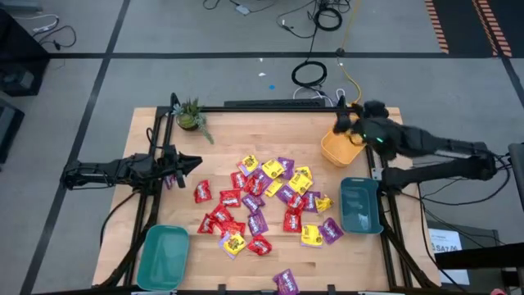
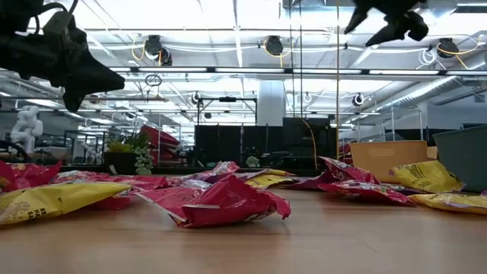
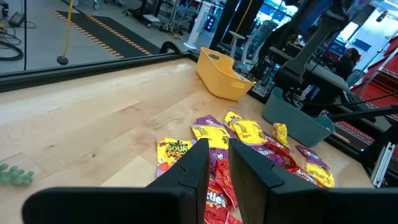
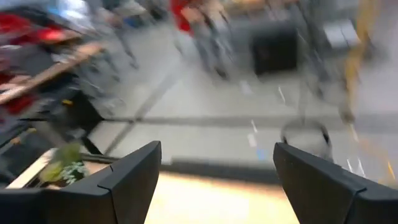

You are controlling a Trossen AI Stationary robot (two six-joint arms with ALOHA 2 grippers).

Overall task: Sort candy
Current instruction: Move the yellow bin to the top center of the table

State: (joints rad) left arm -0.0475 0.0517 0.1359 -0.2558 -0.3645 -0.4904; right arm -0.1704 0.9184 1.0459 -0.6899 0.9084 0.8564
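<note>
Several small shiny candy packets (image 1: 262,201) in red, purple and yellow lie in a loose pile on the middle of the wooden table; they also show in the low view (image 2: 228,202) and the left wrist view (image 3: 249,134). One purple packet (image 1: 286,281) lies apart at the near edge. My left gripper (image 1: 192,164) hangs at the table's left side, pointing level toward the pile, with a narrow gap between its fingers (image 3: 217,162) and nothing in it. My right gripper (image 1: 342,123) is raised over the far right corner, open wide (image 4: 217,168) and holding nothing.
An orange bin (image 1: 340,149) stands at the far right below my right gripper. A teal bin (image 1: 360,205) stands at the right edge and another teal bin (image 1: 164,254) at the near left corner. A small potted plant (image 1: 192,116) stands at the far left.
</note>
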